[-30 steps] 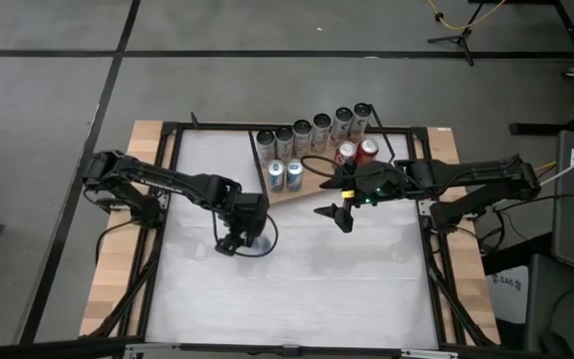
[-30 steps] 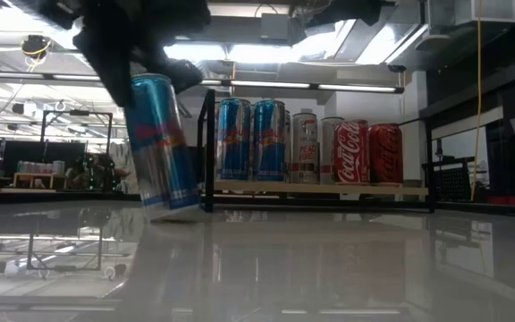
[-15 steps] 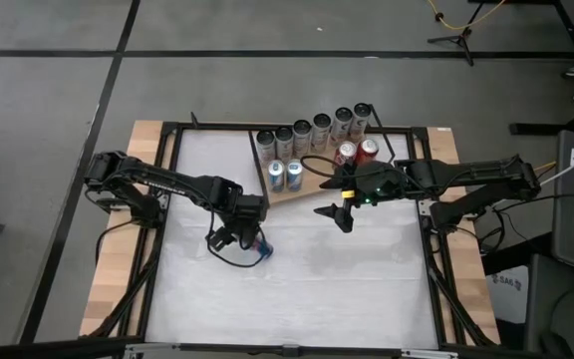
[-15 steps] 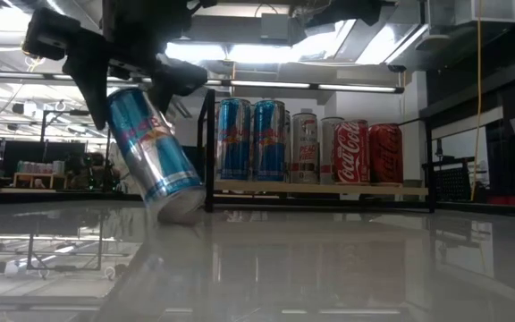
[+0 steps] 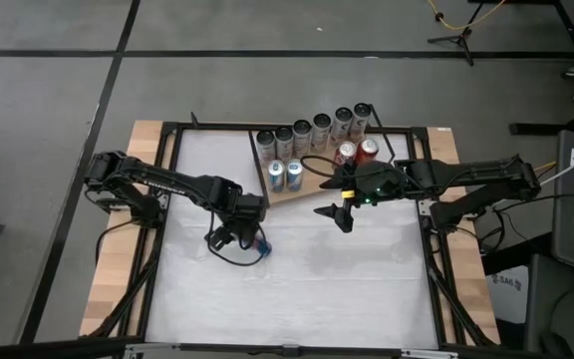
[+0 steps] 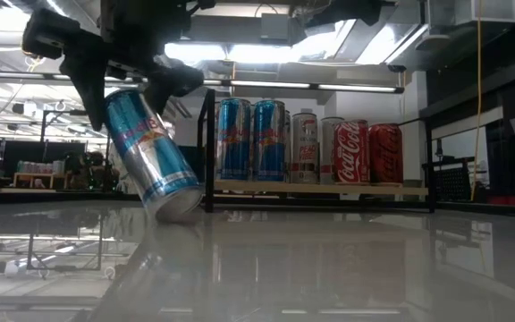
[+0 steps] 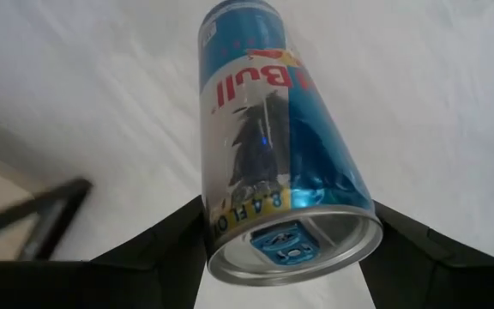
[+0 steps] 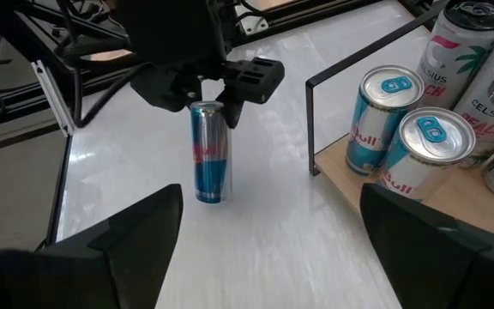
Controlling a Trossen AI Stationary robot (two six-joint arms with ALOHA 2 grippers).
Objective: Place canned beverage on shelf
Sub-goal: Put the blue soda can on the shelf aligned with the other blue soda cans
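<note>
One can: blue Red Bull can [image 6: 148, 148], tilted, base on counter [image 6: 329, 259]
Left pincer [image 6: 119, 76]: gripping its top
Right pincer [image 5: 341, 215]: fingers spread, beside shelf [image 5: 289, 194]

The lower half of the counter [image 5: 297, 289] in the high view lies bare. At upper centre, the shelf [image 5: 312, 187] is crowded with cans [image 5: 312, 130], leaving only its lower edge and a gap between the Red Bull and Coca-Cola cans free.

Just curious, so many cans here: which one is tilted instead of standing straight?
The blue can in the left gripper, leaning on the white table, apart from the shelf.
</note>
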